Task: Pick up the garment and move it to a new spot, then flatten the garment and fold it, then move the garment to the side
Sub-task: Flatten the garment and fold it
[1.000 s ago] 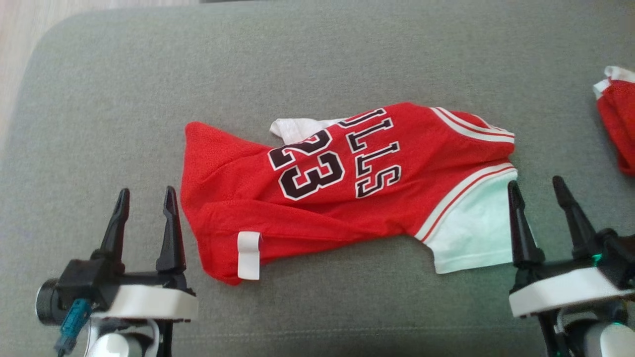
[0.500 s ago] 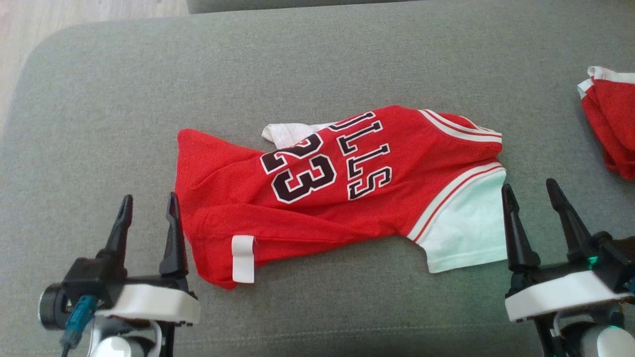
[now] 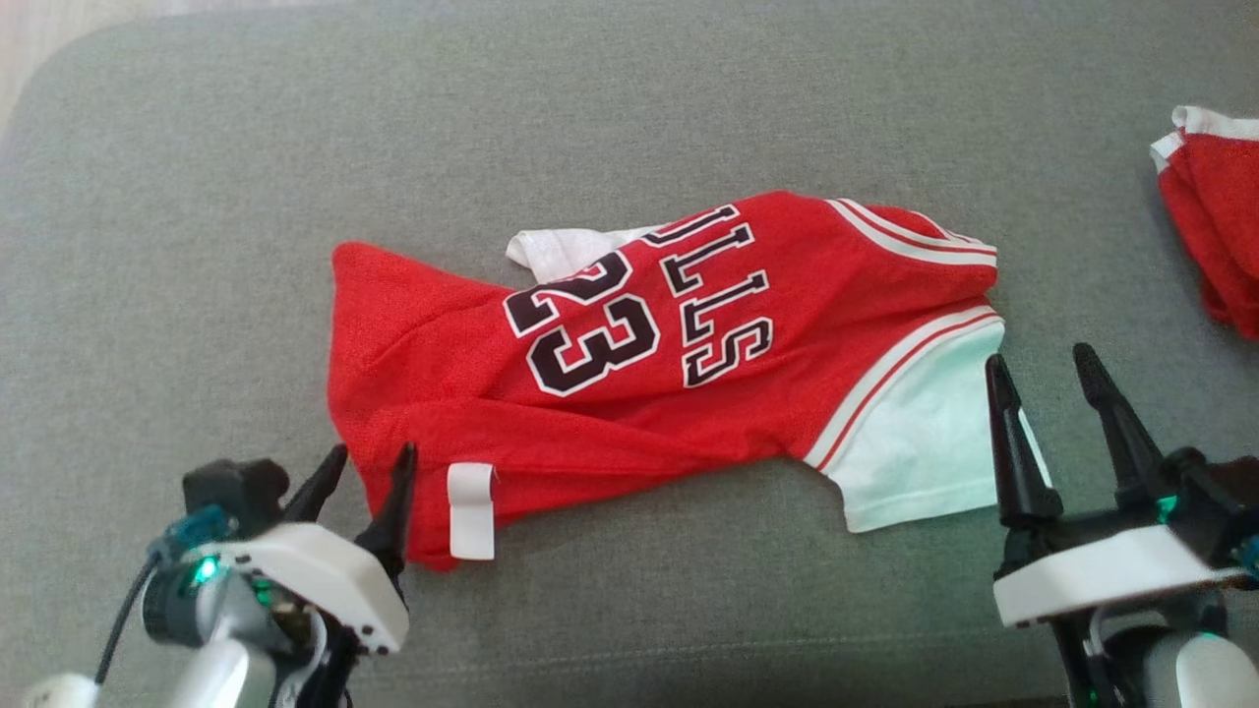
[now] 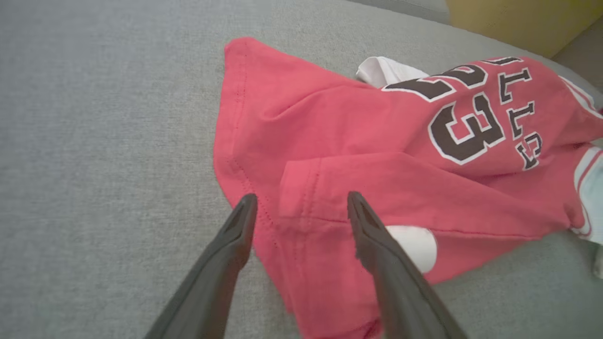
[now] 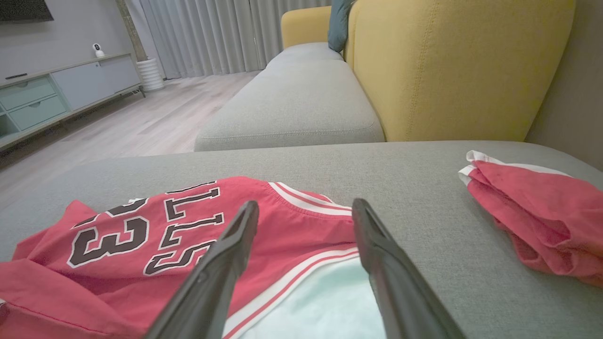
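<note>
Folds hide some lettering on the jersey.

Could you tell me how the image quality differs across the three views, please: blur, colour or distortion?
Head view: soft, even light; the jersey reads saturated red; the left gripper is smeared. Left wrist view: the jersey looks washed-out pink. Right wrist view: wide-angle stretch; the right gripper blurs toward the bottom edge, the yellow backrest crisper.

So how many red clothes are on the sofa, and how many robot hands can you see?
Red clothes: 2, the jersey with 23 and a bunched red garment at the right edge
Robot grippers: 2, the left gripper and the right gripper, both open
Total: 4
</note>
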`<state>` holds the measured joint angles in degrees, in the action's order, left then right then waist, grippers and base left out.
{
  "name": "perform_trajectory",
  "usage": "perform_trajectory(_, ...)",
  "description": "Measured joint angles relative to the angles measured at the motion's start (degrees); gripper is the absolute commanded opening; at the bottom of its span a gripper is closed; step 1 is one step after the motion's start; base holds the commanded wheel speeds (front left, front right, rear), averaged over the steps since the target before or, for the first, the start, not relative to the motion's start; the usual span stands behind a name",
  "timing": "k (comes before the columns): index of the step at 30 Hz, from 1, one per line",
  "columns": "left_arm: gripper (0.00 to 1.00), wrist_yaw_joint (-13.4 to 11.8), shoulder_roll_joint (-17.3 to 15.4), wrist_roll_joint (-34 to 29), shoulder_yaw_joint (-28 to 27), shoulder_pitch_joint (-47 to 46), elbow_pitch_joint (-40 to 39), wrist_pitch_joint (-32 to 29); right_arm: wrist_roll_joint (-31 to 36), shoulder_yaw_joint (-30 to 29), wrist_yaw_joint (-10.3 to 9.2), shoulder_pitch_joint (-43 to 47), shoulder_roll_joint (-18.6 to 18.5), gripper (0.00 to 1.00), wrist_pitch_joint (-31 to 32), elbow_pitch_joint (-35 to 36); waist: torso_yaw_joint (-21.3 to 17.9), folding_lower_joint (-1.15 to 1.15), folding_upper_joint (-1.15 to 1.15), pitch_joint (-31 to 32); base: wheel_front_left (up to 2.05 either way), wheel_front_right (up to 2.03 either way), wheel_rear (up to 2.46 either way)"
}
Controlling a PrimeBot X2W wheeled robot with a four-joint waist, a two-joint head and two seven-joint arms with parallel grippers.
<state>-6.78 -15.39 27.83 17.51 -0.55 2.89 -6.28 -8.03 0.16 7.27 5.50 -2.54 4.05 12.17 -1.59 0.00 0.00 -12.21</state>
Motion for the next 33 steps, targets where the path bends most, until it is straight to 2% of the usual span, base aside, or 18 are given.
perform_trajectory(15, 1.00, 3.41, -0.12, 6.02, -1.31, -1.33, 4.79, -3.10, -0.56, -0.11, 0.00, -0.47, -0.01, 1.00, -0.11, -0.87, -0.87, 0.00, 0.00, -1.00, 0.00, 0.00, 0.00)
perform_trajectory(16, 0.87, 4.01, -0.10, 6.68, -1.27, -1.40, 4.91, -3.64, -0.56, -0.11, 0.00, -0.49, -0.01, 1.00, -0.16, -0.90, -0.89, 0.00, 0.00, -1.01, 0.00, 0.00, 0.00)
perform_trajectory(17, 0.53, 4.37, -0.09, 7.16, -1.18, -1.49, 5.02, -3.78, -0.56, -0.11, 0.00, -0.50, -0.01, 1.00, -0.16, -0.90, -0.90, 0.00, 0.00, -1.03, 0.00, 0.00, 0.00)
perform_trajectory(19, 0.26, 5.21, -0.07, 7.57, -1.08, -1.99, 5.67, -3.78, -0.56, -0.12, 0.00, -0.51, -0.01, 1.00, -0.16, -0.92, -0.89, 0.00, 0.00, -1.05, 0.00, 0.00, 0.00)
perform_trajectory(20, 0.26, 5.39, -0.07, 7.81, -1.10, -2.29, 6.09, -3.77, -0.56, -0.13, 0.00, -0.53, -0.01, 1.00, -0.16, -0.94, -0.90, 0.00, 0.00, -1.03, 0.00, 0.00, 0.00)
perform_trajectory(22, 0.16, 5.82, -0.10, 7.81, -1.08, -2.50, 6.91, -3.72, -0.56, -0.14, 0.00, -0.60, -0.01, 1.00, -0.16, -1.07, -0.95, 0.00, 0.00, -0.97, 0.00, 0.00, 0.00)
perform_trajectory(23, 0.00, 5.84, -0.12, 7.81, -1.01, -2.50, 7.43, -3.72, -0.57, -0.14, 0.00, -0.66, -0.01, 1.00, -0.16, -1.14, -0.99, 0.00, 0.00, -0.91, 0.00, 0.00, 0.00)
perform_trajectory(33, 0.00, 5.81, -0.16, 7.65, -0.87, -2.54, 8.86, -1.89, -0.99, -0.32, 0.00, -0.71, -0.01, 1.00, -0.16, -1.09, -0.80, 0.00, 0.00, -0.42, 0.00, 0.00, 0.00)
